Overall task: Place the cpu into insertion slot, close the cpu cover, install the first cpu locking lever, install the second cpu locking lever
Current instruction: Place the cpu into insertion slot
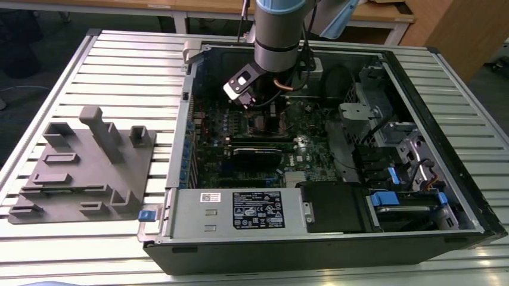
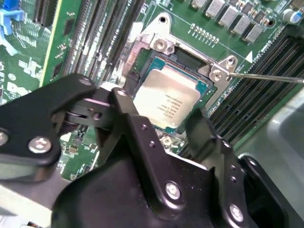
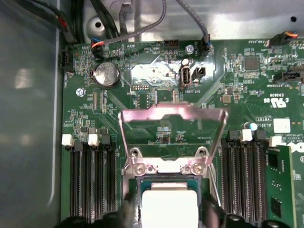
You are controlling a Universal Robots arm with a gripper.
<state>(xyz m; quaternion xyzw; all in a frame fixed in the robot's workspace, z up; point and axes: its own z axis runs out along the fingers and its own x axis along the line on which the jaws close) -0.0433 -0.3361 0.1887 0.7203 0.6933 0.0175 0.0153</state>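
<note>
Gripper (image 2: pixel 161 114), jaws spread, straddles the cpu (image 2: pixel 166 95) in the insertion slot (image 2: pixel 203 89); case (image 1: pixel 318 244) sits on slatted table (image 1: pixel 119 65).

flat square silver-grey cpu (image 2: pixel 166 100): lying level, seated in its slot | dark-rimmed square insertion slot (image 1: pixel 266 123): upper centre of the exterior view, on green board, filled | thin silver metal-frame cpu cover (image 3: pixel 173 115): swung open, raised off the chip

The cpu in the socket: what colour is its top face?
The cpu has a dull silver-grey metal top, shown best in the second wrist view.
</note>
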